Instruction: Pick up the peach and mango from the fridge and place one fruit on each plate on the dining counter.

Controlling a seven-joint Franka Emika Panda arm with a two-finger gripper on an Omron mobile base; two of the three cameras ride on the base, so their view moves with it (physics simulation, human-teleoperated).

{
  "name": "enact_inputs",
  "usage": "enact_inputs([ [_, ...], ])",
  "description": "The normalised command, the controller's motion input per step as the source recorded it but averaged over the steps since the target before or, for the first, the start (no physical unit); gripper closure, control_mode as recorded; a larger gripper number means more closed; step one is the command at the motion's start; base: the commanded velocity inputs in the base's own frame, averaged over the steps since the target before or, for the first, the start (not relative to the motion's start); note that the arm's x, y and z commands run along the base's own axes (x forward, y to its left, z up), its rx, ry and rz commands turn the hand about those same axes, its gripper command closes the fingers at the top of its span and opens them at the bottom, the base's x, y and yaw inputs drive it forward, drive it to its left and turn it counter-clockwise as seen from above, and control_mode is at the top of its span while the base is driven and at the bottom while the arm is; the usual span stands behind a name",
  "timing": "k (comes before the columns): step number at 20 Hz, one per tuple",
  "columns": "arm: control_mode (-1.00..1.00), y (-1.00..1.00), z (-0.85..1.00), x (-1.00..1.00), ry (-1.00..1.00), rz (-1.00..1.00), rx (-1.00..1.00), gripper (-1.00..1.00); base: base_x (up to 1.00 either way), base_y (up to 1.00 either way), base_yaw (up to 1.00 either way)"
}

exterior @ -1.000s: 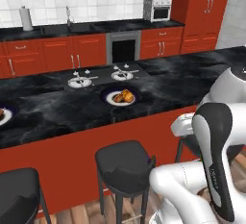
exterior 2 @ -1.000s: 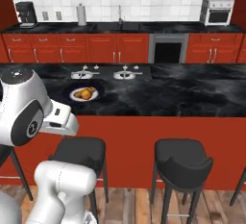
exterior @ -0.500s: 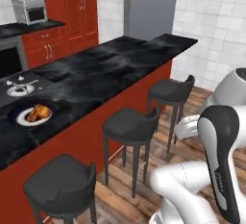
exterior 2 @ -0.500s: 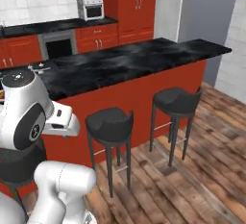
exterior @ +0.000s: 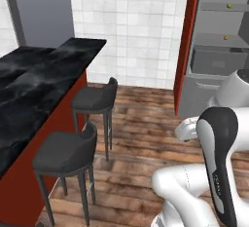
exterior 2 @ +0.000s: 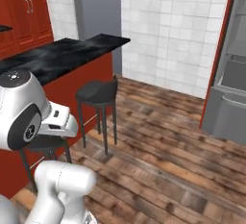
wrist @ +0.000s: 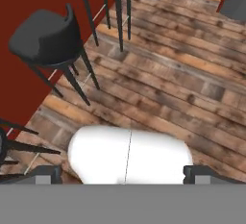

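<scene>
The fridge point(exterior: 214, 65) stands open at the right, with a grey inside, shelves, a drawer and a red side panel point(exterior 2: 218, 50). On an upper shelf lies the small yellow-green mango point(exterior: 228, 6); one shelf lower sits the orange peach point(exterior: 225, 38). The dining counter point(exterior: 34, 85) with its black marble top and red front runs along the left point(exterior 2: 62, 57). My gripper point(wrist: 123, 174) is open and holds nothing; it is tucked near the robot's body, pointing down at the wooden floor, far from the fridge. The plates are out of view.
Three dark bar stools point(exterior: 95, 102) point(exterior: 63, 155) stand along the counter's front, also under the hand point(wrist: 48, 35). Open wooden floor point(exterior 2: 163, 136) lies between the counter and the fridge. A white tiled wall point(exterior: 126, 26) closes the back.
The whole picture has swung: the base has turned away from the counter middle and kitchen wall toward the counter's end and the fridge. The arm's pose and the open gripper are unchanged.
</scene>
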Motion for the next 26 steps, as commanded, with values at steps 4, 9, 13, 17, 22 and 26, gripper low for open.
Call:
enact_inputs([
  [4, 1.00, 0.00, 0.00, 0.00, 0.00, 0.00, 0.00, -1.00, 0.84, -0.27, -0.17],
  [9, 1.00, 0.00, 0.00, 0.00, 0.00, 0.00, 0.00, -1.00, 0.94, -0.55, -0.29],
  [13, 1.00, 0.00, 0.00, 0.00, 0.00, 0.00, 0.00, -1.00, 0.66, -0.44, -0.59],
  [17, 1.00, 0.00, 0.00, 0.00, 0.00, 0.00, 0.00, -1.00, 0.80, -0.30, -0.56],
  [22, 1.00, 0.00, 0.00, 0.00, 0.00, 0.00, 0.00, -1.00, 1.00, -0.11, -0.31],
  [26, 1.00, 0.00, 0.00, 0.00, 0.00, 0.00, 0.00, -1.00, 1.00, 0.00, -0.14],
])
